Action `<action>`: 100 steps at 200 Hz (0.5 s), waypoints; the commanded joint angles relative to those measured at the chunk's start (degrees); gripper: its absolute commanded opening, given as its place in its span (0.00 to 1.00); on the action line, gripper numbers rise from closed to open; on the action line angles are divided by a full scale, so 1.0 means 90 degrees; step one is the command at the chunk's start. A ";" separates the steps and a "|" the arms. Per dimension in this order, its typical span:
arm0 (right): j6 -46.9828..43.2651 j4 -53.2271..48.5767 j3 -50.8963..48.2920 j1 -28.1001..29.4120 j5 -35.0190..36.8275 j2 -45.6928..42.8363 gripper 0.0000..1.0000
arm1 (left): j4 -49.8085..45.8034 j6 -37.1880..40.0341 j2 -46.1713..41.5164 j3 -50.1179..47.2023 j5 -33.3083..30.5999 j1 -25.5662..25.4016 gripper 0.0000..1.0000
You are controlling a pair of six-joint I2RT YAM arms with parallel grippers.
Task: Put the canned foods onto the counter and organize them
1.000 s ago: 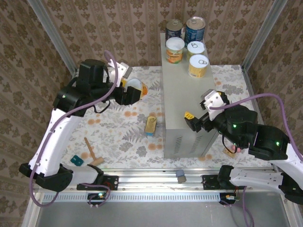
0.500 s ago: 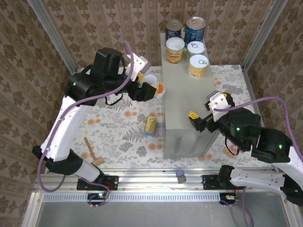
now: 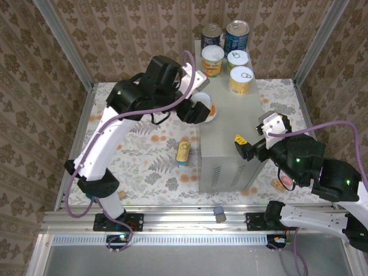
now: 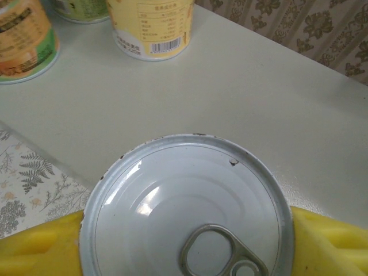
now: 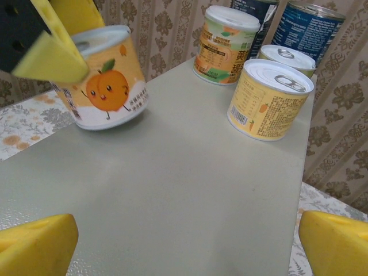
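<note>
Where the top camera looks down: five cans are seen standing at the far end of the grey table (image 3: 221,123), with two dark-blue cans (image 3: 237,34) at the far edge and three yellow-labelled cans (image 3: 241,79) just near of them.
Left arm: the left pincer (image 3: 200,109) is clamped on the peach can (image 3: 206,107), which is held over the left edge of the grey table, near of the standing group.
Right arm: the right pincer (image 3: 248,145) is held at the near right edge of the grey table, its jaws wide apart with nothing between them.
Seventh tin: the flat gold tin (image 3: 183,152) is seen lying on the floral cloth (image 3: 144,161), just left of the grey table and not yet lifted.
Left wrist view: the pull-tab lid of the peach can is flanked by yellow pads (image 4: 40,247) on both sides. The grey top is seen beneath it, and three labelled cans stand farther off.
Right wrist view: the peach can is seen tilted, its base low over the left part of the top. Whether it touches cannot be told. The right fingers (image 5: 34,241) are seen at the bottom corners, well apart.
Done: five of seven cans are placed.
In hand: the sixth can is judged close to being set down and released.
Left: the flat gold tin is to be fetched, and the rows perhaps tidied.
</note>
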 commanded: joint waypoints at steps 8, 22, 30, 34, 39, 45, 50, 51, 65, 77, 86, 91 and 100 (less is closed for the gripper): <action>0.0174 -0.0085 0.0007 -0.0006 0.0195 -0.0141 1.00 | -0.0046 0.0155 0.0332 0.0695 -0.0262 -0.0200 0.62; 0.0189 -0.0086 -0.0016 -0.0006 0.0215 -0.0168 1.00 | -0.0164 0.0154 0.0562 0.0929 -0.0465 -0.0321 0.62; 0.0211 -0.0112 -0.0003 -0.0006 0.0242 -0.0181 1.00 | -0.0193 0.0174 0.0663 0.1004 -0.0543 -0.0389 0.62; 0.0219 -0.0116 0.0005 -0.0006 0.0256 -0.0181 1.00 | -0.0194 0.0172 0.0694 0.1022 -0.0562 -0.0411 0.63; 0.0220 -0.0125 0.0012 -0.0006 0.0279 -0.0181 1.00 | -0.0180 0.0174 0.0732 0.1022 -0.0562 -0.0445 0.63; 0.0223 -0.0137 0.0015 -0.0006 0.0306 -0.0187 1.00 | -0.0148 0.0160 0.0771 0.1014 -0.0567 -0.0470 0.63; 0.0224 -0.0143 0.0004 -0.0006 0.0327 -0.0191 1.00 | -0.0119 0.0160 0.0803 0.1019 -0.0558 -0.0489 0.63; 0.0224 -0.0144 0.0006 -0.0006 0.0329 -0.0191 1.00 | -0.0108 0.0152 0.0811 0.1016 -0.0553 -0.0492 0.63; 0.0214 -0.0148 0.0017 -0.0006 0.0346 -0.0200 1.00 | -0.0020 0.0117 0.0900 0.1005 -0.0493 -0.0551 0.63; 0.0219 -0.0150 0.0017 -0.0006 0.0343 -0.0210 1.00 | 0.0062 0.0090 0.0969 0.1013 -0.0475 -0.0607 0.63; 0.0224 -0.0146 0.0017 -0.0006 0.0342 -0.0220 1.00 | 0.0119 0.0080 0.1026 0.1013 -0.0489 -0.0644 0.63; 0.0229 -0.0151 0.0015 -0.0001 0.0344 -0.0230 1.00 | 0.0145 0.0075 0.1050 0.1013 -0.0489 -0.0647 0.63; 0.0232 -0.0158 0.0003 -0.0005 0.0342 -0.0253 1.00 | 0.0177 0.0057 0.1098 0.1021 -0.0489 -0.0651 0.64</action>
